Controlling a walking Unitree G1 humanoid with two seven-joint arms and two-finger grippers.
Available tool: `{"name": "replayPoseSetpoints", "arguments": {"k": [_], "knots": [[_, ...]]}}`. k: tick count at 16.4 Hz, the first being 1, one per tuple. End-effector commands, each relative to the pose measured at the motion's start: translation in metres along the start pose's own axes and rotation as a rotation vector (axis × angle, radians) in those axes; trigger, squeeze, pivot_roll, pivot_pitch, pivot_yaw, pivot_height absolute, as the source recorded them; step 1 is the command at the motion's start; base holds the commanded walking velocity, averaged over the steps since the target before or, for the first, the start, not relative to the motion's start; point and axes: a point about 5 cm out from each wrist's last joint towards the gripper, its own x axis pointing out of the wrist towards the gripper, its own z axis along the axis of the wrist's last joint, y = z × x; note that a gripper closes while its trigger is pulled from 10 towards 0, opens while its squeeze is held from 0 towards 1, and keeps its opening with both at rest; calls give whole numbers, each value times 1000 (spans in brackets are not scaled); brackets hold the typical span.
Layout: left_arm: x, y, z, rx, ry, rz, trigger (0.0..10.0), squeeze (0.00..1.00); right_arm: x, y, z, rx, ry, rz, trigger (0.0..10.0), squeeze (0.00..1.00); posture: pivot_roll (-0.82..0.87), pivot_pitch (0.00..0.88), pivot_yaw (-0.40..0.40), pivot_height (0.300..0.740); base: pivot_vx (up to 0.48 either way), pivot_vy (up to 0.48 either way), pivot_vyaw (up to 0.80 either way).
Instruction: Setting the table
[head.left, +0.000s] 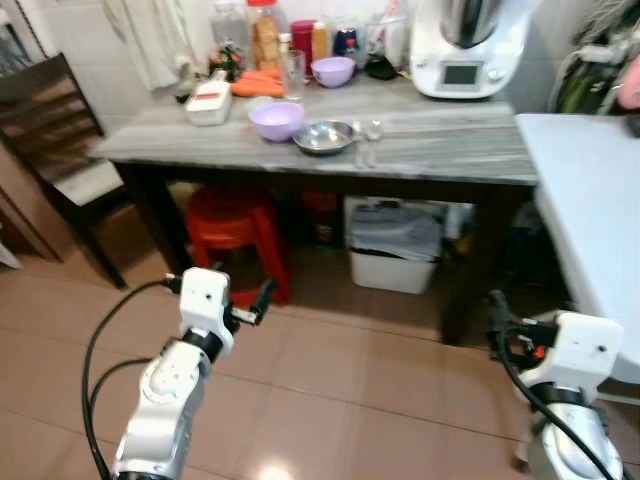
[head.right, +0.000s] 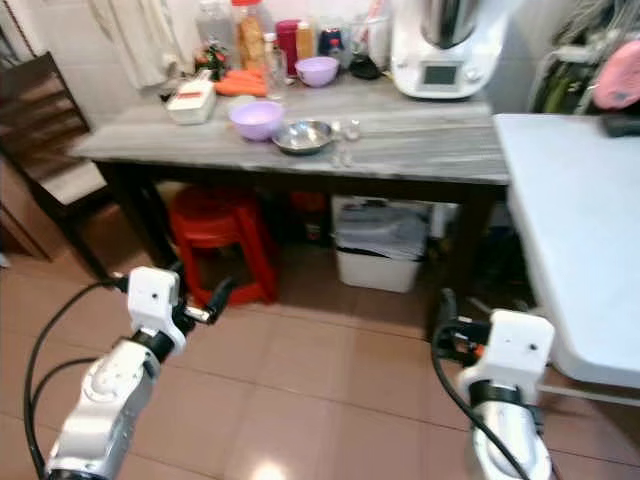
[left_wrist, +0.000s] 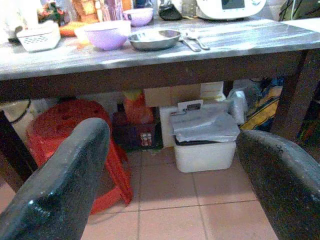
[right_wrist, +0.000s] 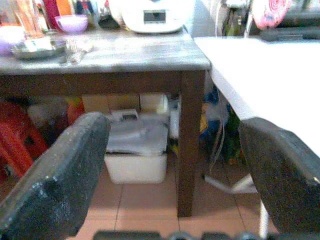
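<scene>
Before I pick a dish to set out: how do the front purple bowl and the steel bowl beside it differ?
The purple bowl is opaque lilac, tall-sided and deep; the steel bowl is shiny metal, shallow and wide. The purple one sits to the left, nearer the white container. Both stand upright on the grey table, near its front edge.

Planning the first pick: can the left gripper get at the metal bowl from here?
Probably not yet: the left gripper, open, hangs low before the table, well short of the metal bowl; nothing blocks the bowl's near side.
</scene>
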Motion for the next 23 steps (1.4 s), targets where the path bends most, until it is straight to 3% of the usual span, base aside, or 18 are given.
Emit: {"name": "replayPoseSetpoints", "arguments": {"k": [1, 4, 23], "knots": [[-1, 6, 3, 8, -7, 10, 10000, 0, 1, 4, 2, 5, -2, 12, 10000, 0, -67, 0, 95, 740, 0, -394, -556], [0, 5, 2, -25, 0, 20, 10000, 0, 2, 4, 2, 4, -4, 11, 10000, 0, -69, 0, 95, 740, 0, -390, -154], [4, 2, 6, -13, -1, -9, 10000, 0, 3, 10, 0, 12, -12, 7, 10000, 0, -57, 0, 112, 740, 0, -377, 0]]}}
